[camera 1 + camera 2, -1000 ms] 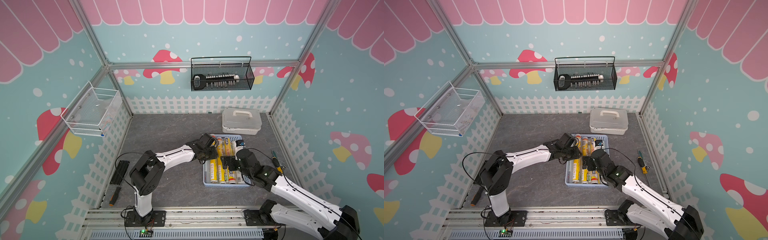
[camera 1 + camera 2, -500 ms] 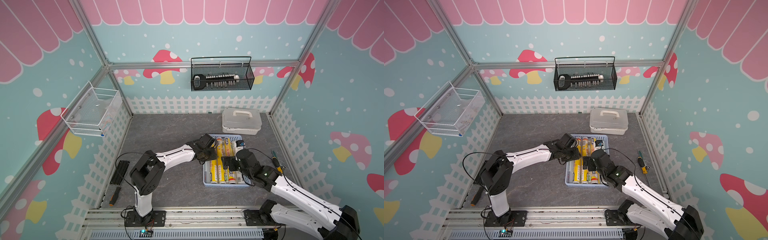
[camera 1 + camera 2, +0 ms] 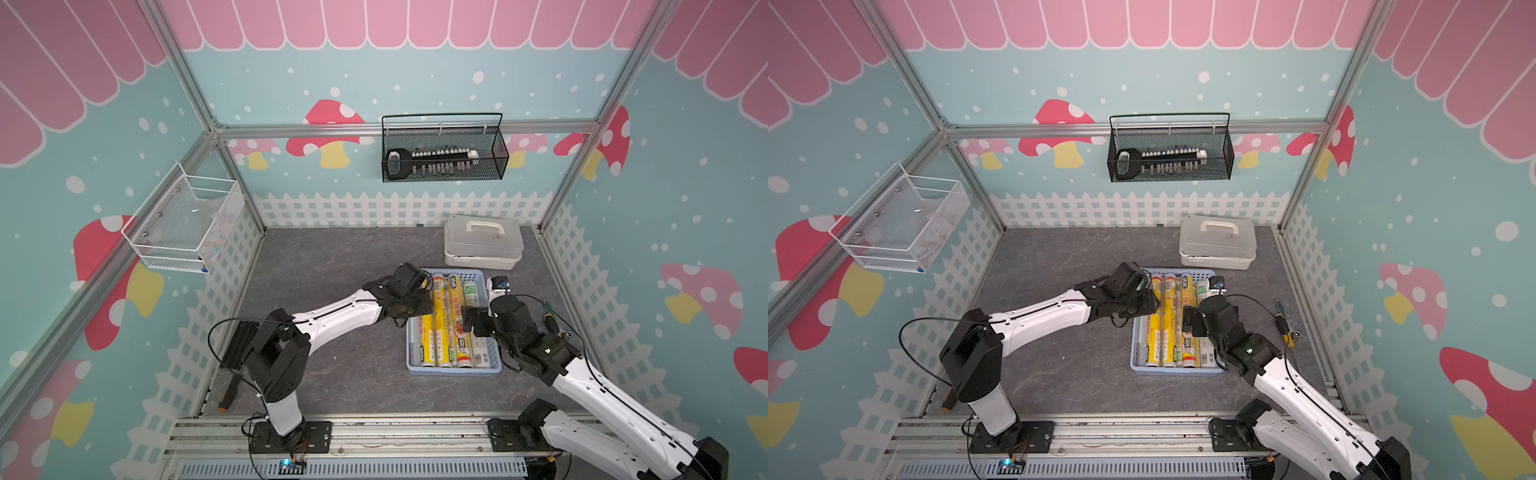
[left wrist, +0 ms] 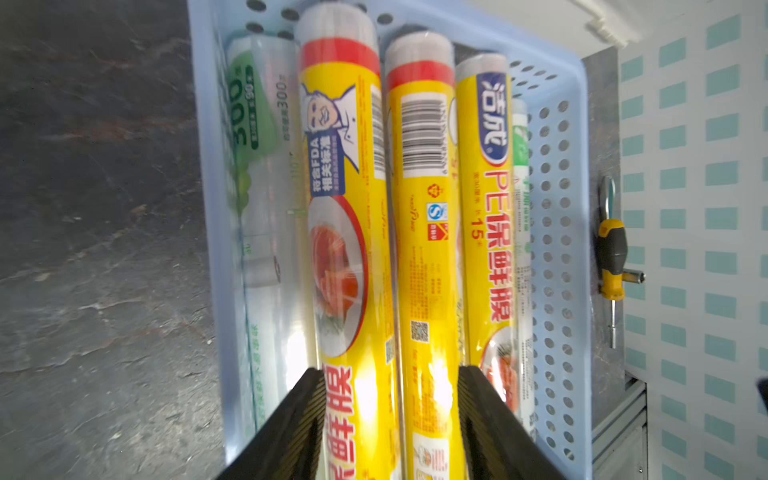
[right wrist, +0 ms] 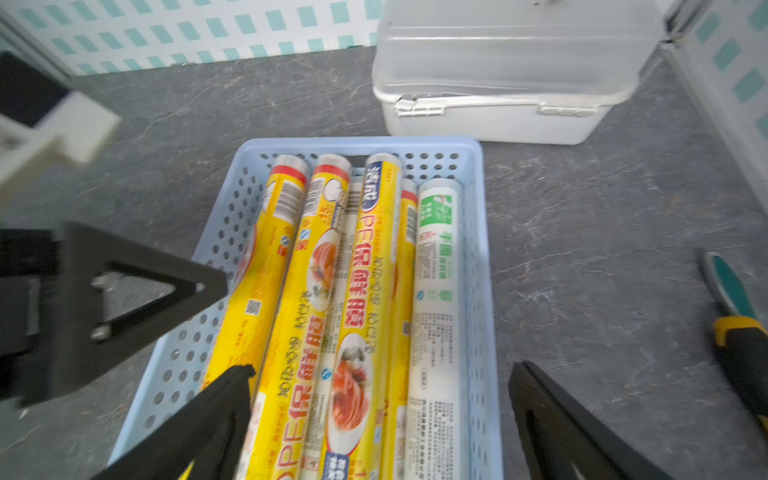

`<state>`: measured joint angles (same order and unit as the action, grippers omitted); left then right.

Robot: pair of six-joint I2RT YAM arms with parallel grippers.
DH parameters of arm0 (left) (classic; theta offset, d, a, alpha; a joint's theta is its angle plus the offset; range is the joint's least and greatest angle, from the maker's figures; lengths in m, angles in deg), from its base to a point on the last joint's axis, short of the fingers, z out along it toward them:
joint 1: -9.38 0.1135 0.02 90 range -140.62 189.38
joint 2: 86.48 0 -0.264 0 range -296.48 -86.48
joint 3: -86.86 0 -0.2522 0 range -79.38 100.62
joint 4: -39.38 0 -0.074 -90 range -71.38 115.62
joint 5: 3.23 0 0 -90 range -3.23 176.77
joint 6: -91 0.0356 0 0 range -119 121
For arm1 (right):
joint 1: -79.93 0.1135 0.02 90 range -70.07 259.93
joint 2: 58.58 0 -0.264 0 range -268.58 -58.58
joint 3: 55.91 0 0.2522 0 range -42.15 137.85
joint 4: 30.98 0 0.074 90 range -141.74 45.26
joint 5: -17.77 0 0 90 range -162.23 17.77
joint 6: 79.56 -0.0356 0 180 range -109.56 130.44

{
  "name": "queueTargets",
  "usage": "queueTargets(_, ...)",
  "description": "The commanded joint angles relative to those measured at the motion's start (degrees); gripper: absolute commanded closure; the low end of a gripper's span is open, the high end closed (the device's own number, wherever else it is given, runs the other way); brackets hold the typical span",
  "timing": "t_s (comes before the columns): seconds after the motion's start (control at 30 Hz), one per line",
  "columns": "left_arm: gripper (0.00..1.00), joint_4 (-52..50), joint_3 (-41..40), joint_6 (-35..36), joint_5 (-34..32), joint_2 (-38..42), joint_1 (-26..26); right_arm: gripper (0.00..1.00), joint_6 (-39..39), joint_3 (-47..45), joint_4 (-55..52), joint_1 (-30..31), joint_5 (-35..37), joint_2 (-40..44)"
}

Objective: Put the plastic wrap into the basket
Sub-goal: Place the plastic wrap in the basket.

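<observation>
Left jaws are spreading, straddling two glossy yellow plastic wrap (image 4: 428, 270) rolls lying in the perforated light-blue basket (image 4: 557, 249). Right jaws are hanging wide, empty; only wrist views are resolving label print.

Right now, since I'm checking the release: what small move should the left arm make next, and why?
Probably lift the left pincer straight up, clear of the basket. Its jaws stand parted astride yellow plastic wrap rolls lying flat in the basket, so they look delivered; a sideways pull might drag them.
</observation>
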<state>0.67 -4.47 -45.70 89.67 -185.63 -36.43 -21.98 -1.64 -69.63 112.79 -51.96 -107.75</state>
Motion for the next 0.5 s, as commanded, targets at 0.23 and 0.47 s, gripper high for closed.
queueTargets(0.23, 0.4, 3.0, -9.8, 9.7, -17.6, 14.4, 1.6, 0.01, 14.1, 0.1, 3.2, -15.7, 5.3, -2.5)
queueTargets(0.47, 0.19, 10.9, -21.9, 16.5, -26.4, 28.4, 9.2, 0.01, 22.2, -6.2, 18.8, -23.4, 5.0, -7.7)
